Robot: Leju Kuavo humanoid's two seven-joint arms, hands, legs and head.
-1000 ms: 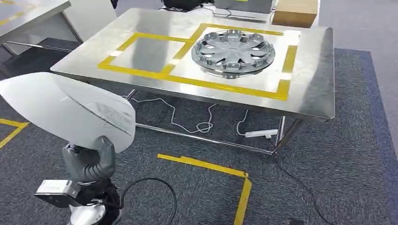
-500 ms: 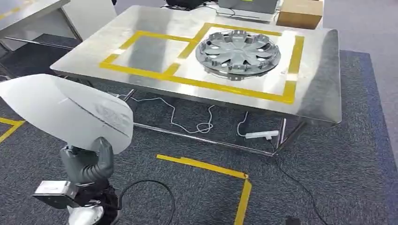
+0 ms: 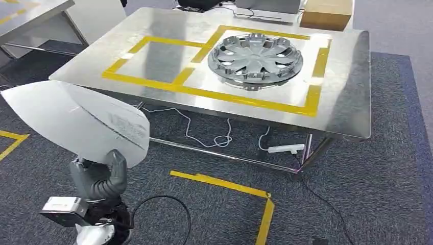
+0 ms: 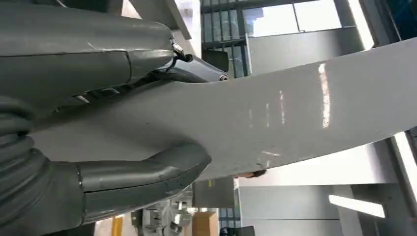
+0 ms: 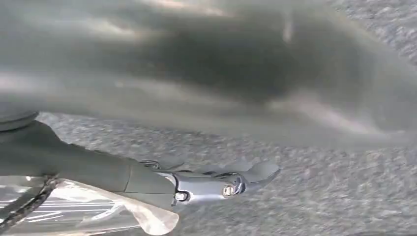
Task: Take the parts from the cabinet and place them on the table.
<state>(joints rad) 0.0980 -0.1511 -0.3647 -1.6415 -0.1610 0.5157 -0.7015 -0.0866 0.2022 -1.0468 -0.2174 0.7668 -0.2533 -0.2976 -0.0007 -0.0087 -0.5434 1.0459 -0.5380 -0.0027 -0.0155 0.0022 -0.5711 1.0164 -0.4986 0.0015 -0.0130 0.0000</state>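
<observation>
My left hand [image 3: 99, 178] grips a large white curved panel [image 3: 76, 120] by its lower edge, low at the left, short of the table's near edge. In the left wrist view the thumb [image 4: 142, 179] presses under the panel [image 4: 295, 113] and the fingers lie over it. A silver hubcap [image 3: 255, 55] lies on the steel table [image 3: 342, 102] inside the right yellow-taped square. The left taped square [image 3: 158, 57] is bare. My right hand [image 5: 196, 184] hangs over grey carpet with its fingers stretched out and nothing in them.
A cardboard box [image 3: 327, 13] sits at the table's far edge. White cables [image 3: 219, 138] and a power strip [image 3: 286, 148] lie under the table. Yellow tape [image 3: 230, 184] marks the carpet in front. Another table [image 3: 30, 10] stands at far left.
The whole view has shifted slightly, so the camera moved and the table sits a little nearer. My left hand keeps the white panel in the same hold.
</observation>
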